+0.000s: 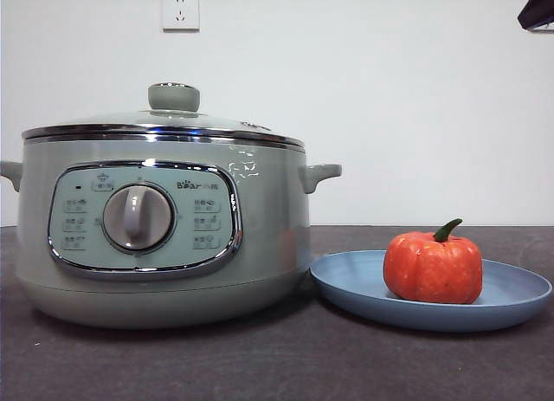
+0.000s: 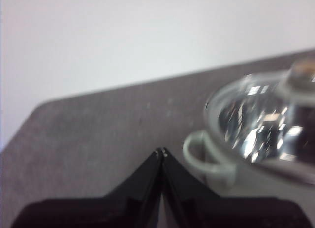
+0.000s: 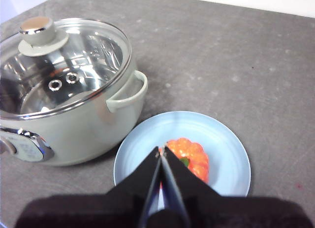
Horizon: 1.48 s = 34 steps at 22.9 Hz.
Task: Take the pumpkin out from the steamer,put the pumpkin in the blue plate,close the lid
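The small orange-red ribbed pumpkin [image 1: 433,268] with its curved green stem sat upright inside the wide, shallow light-blue plate [image 1: 519,299], roughly in the middle, which I judged to be exactly where the task wanted it, so that part looked done. The plate lay on the dark grey table [image 1: 260,366] just beside the large pale sage-green steamer [image 1: 260,245], its rim reaching close to the pot's base below the side handle, a short carry from pot to plate. The domed glass lid [image 1: 130,122] with its chrome rim and squat green knob rested squarely on the steamer's rim, and through the glass, from my right wrist, I saw only the bare metal bowl, so I took the closing step as finished too. My right gripper [image 3: 161,151] hung above the plate with its two black jaws pressed together tip to tip, holding nothing and touching nothing; the pumpkin lay clear below it. My left gripper [image 2: 161,152] hovered off to the far side of the steamer, near its handle [image 2: 204,156], jaws likewise pressed together and empty, well above the table. In the front view only a black tip [image 1: 537,9] showed at the top corner, which I could not assign to either arm.
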Motion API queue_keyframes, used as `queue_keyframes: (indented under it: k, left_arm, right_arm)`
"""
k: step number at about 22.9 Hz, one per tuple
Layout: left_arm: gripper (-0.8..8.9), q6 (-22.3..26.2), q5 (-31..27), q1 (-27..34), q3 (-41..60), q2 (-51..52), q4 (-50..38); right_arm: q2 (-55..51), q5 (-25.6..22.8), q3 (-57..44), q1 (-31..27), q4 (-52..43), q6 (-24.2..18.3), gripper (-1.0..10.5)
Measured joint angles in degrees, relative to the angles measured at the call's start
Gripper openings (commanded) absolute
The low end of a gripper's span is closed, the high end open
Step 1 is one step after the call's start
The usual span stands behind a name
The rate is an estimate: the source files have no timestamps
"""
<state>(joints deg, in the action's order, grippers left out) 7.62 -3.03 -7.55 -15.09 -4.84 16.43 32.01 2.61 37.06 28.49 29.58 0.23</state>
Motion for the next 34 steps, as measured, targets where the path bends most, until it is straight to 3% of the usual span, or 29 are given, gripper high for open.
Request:
queue_keyframes:
  k: [5, 9, 19, 34]
  left_arm:
    - [-0.04, 0.28, 0.37, 1.01, 10.03, 0.0, -8.63]
    - [-0.04, -0.15, 0.42, 1.03, 13.42, 0.04, -10.19]
    - [-0.04, -4.22, 3.19, 6.82, 14.05, 0.11, -5.81]
    - [-0.04, -4.26, 3.19, 7.06, 14.05, 0.11, -5.84]
  right_arm:
    - [0.0, 0.0, 0.0, 0.0, 0.42, -0.02, 0.0]
    - [0.0, 0.0, 0.0, 0.0, 0.42, -0.02, 0.0]
    - [0.0, 0.0, 0.0, 0.0, 0.42, 0.0, 0.0]
    - [0.0, 0.0, 0.0, 0.0, 0.42, 0.0, 0.0]
